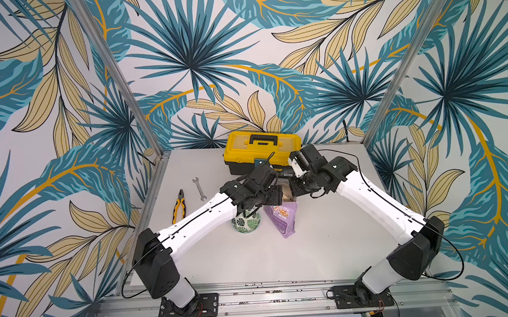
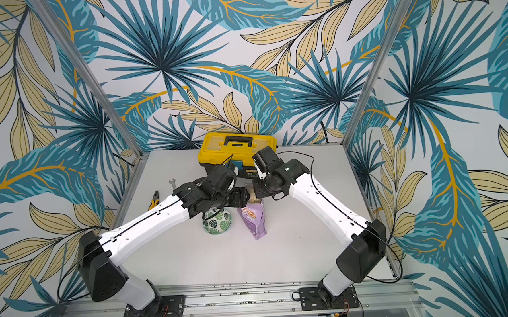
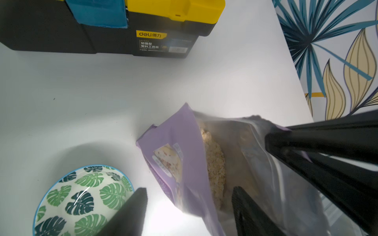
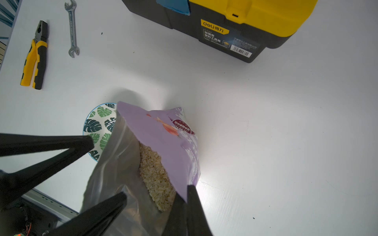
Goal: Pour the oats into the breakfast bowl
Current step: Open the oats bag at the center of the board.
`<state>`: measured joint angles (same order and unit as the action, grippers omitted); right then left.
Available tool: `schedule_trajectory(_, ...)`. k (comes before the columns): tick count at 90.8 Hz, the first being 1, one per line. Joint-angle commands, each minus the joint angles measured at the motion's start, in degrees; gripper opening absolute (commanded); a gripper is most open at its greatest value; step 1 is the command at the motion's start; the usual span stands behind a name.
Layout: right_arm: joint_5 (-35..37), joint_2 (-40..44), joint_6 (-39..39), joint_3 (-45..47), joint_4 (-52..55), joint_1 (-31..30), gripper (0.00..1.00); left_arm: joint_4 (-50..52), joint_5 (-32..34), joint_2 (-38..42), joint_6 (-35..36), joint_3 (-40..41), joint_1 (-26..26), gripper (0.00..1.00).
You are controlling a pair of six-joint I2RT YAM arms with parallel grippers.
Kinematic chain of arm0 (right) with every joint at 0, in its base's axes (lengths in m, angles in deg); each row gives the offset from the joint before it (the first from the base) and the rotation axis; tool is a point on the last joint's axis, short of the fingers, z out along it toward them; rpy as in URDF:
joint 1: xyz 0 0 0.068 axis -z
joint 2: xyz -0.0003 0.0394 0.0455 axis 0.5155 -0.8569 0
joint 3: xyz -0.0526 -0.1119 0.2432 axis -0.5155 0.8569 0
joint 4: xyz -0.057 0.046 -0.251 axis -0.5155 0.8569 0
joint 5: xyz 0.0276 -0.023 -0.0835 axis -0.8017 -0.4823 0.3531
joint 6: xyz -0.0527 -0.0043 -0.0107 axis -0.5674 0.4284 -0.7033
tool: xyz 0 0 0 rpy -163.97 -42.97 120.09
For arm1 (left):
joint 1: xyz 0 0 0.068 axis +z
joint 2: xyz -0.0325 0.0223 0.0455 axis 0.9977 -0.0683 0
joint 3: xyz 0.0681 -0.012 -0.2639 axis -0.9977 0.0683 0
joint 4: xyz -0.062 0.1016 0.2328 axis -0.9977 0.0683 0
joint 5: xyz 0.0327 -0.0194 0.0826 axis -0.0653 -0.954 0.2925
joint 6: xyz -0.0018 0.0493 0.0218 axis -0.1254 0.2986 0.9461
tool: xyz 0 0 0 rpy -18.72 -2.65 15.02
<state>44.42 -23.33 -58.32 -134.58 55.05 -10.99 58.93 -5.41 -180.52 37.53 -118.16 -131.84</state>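
The lilac pouch stands upright on the table with its mouth pulled open, and pale oats show inside it. My right gripper is shut on the pouch's purple rim on the far side. My left gripper is open and straddles the opposite wall of the mouth. One of its fingers is outside on the bowl's side, the other inside the mouth. The breakfast bowl, white with green leaves, sits just left of the pouch; only the leaf pattern shows inside the bowl.
A yellow and black toolbox stands at the back, close behind both wrists. Yellow-handled pliers and a wrench lie at the left of the table. The table's edges and frame posts run along both sides.
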Motion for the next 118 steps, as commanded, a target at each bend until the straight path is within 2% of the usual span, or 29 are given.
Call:
schedule_trajectory(1, 0.9, 3.1, 0.1, 1.4, -2.0, -0.1, 0.00, 1.3, 2.7, -1.5, 1.1, -2.2, 0.1, 0.59)
schedule_trajectory(19, 11.0, 3.0, -1.9, 1.6, 1.0, -0.2, 0.00, 4.3, 4.8, -0.2, 2.5, -2.1, 0.1, 0.33)
schedule_trajectory(46, 24.4, 2.5, -2.9, 1.4, 1.9, -0.2, 0.00, 8.2, 5.5, 2.8, 2.8, 1.5, 0.1, 0.20)
schedule_trajectory(54, 24.6, 2.7, -3.3, 1.5, 1.1, -0.2, 0.00, 8.2, 5.0, 3.3, 2.7, 2.2, 0.1, 0.18)
schedule_trajectory(61, 19.5, 3.8, -4.0, 1.9, -1.3, -0.2, 0.00, 7.7, 4.4, 3.4, 2.4, 2.5, 0.1, 0.17)
schedule_trajectory(68, 14.3, 5.0, -4.3, 3.0, -4.1, -0.2, 0.00, 6.4, 3.7, 3.6, 2.1, 2.7, 0.1, 0.21)
schedule_trajectory(90, 10.0, 5.3, -3.8, 4.1, -4.9, -0.2, 0.00, 0.2, 0.8, 5.8, -0.5, 2.9, 0.2, 0.54)
schedule_trajectory(98, 8.8, 5.7, -3.5, 4.5, -5.3, -0.2, 0.00, -3.5, -0.7, 6.3, -1.7, 3.2, 0.2, 0.60)
schedule_trajectory(118, 6.6, 5.9, -3.0, 4.9, -6.2, -0.2, 0.00, -5.8, -4.5, 2.0, -1.8, 0.7, 0.2, 0.64)
